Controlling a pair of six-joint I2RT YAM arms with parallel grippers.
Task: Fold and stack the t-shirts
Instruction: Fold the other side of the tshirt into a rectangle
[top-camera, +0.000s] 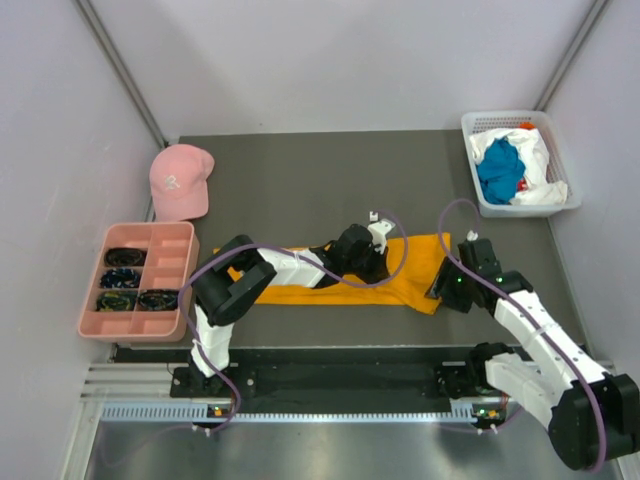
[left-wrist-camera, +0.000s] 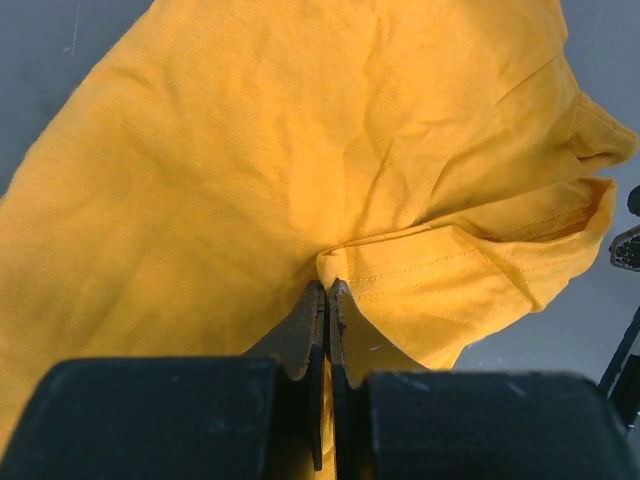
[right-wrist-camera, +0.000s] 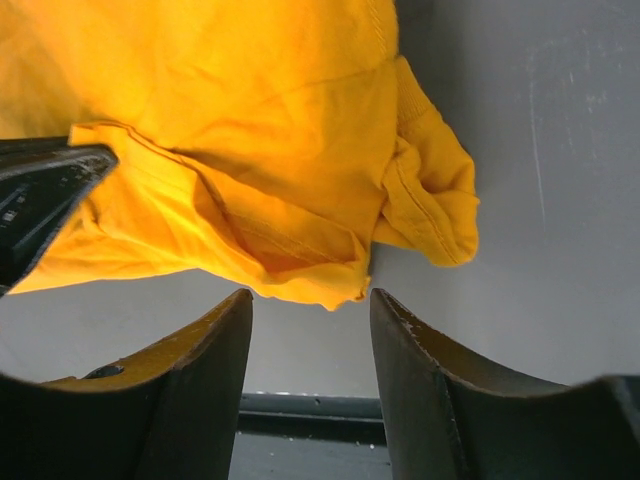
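**Left gripper pinching the orange-yellow shirt, right gripper standing apart at its corner**

Top external view: the orange-yellow t-shirt (top-camera: 418, 272) is lying as a long band across the near part of the dark counter (top-camera: 300, 190), between the two arms. The left arm is reaching over it, and the left gripper (top-camera: 375, 265) is sitting down on the cloth near the band's middle. The right gripper (top-camera: 445, 285) is hovering at the band's right end. A white basket (top-camera: 470, 160) is standing in the far right corner, holding a teal-blue t-shirt (top-camera: 498, 172) on top of a white t-shirt (top-camera: 545, 160). A pink cap (top-camera: 180, 180) is lying at the far left, and a pink compartment tray (top-camera: 92, 290) is sitting just nearer than it.

Left wrist view: the left gripper (left-wrist-camera: 327, 290) is pressing its fingers together, clamping a stitched hem fold of the orange-yellow t-shirt (left-wrist-camera: 250, 150). The cloth is spreading away wrinkled and filling most of the view, with bare counter (left-wrist-camera: 40, 60) showing at the upper left.

Right wrist view: the right gripper (right-wrist-camera: 310, 297) is holding its fingers apart and gripping nothing. The bunched corner of the orange-yellow t-shirt (right-wrist-camera: 250, 130) is lying just beyond the fingertips, its lowest edge dipping into the gap. Grey counter (right-wrist-camera: 540, 150) is showing to the right.
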